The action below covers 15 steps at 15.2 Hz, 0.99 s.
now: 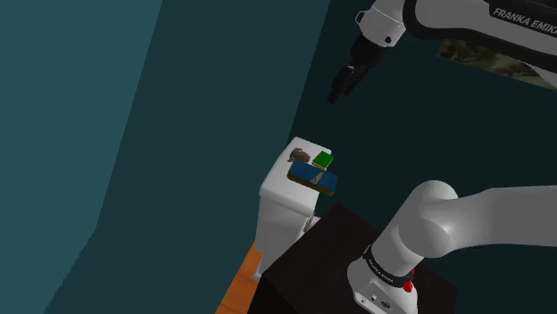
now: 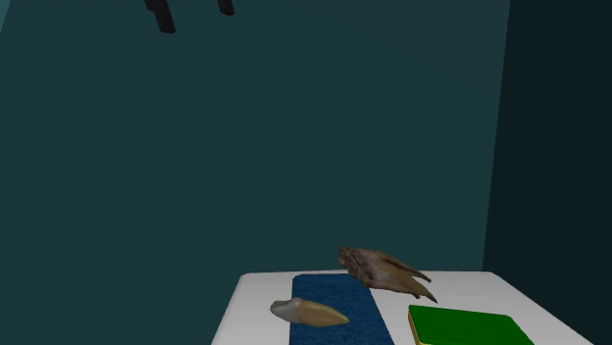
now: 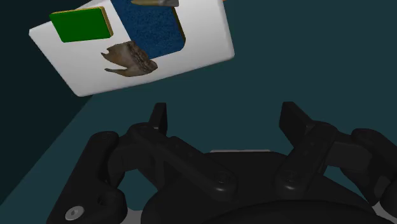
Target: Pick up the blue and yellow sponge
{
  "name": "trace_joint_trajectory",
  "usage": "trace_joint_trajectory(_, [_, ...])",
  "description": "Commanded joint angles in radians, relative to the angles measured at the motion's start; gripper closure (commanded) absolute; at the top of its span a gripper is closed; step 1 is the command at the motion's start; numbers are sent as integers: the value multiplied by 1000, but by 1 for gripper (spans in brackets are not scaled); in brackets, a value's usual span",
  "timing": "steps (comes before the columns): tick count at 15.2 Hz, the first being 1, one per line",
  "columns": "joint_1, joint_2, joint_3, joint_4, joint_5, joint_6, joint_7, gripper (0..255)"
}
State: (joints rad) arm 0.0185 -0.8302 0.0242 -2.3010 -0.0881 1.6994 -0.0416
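Black hand [image 3: 224,113], flat grainy blue sponge [image 3: 151,30]

A simulated room in a house, probably a bathroom. Plain dark teal walls [image 1: 134,107] meet at a corner. A white fixture [image 1: 284,210] shaped like a toilet cistern stands there, with orange floor tiles [image 1: 243,284] beside it. A picture [image 1: 473,61] hangs on the wall.

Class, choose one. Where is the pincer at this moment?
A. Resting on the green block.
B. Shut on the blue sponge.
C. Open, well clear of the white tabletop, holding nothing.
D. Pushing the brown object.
C: the pincer has its fingers apart with nothing between them, and the white tabletop with the blue sponge lies well away from it.
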Motion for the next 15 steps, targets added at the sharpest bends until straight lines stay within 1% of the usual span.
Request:
trace_joint_trajectory(1, [0,0,0,0,0,0,0,0])
trace_joint_trajectory(8, [-19,-77,200,-284,-147,164,136,0])
trace_joint_trajectory(12, [-35,-84,319,-426,-231,253,235,0])
trace_joint_trajectory(15, [-56,-66,415,-521,-299,321,324,0])
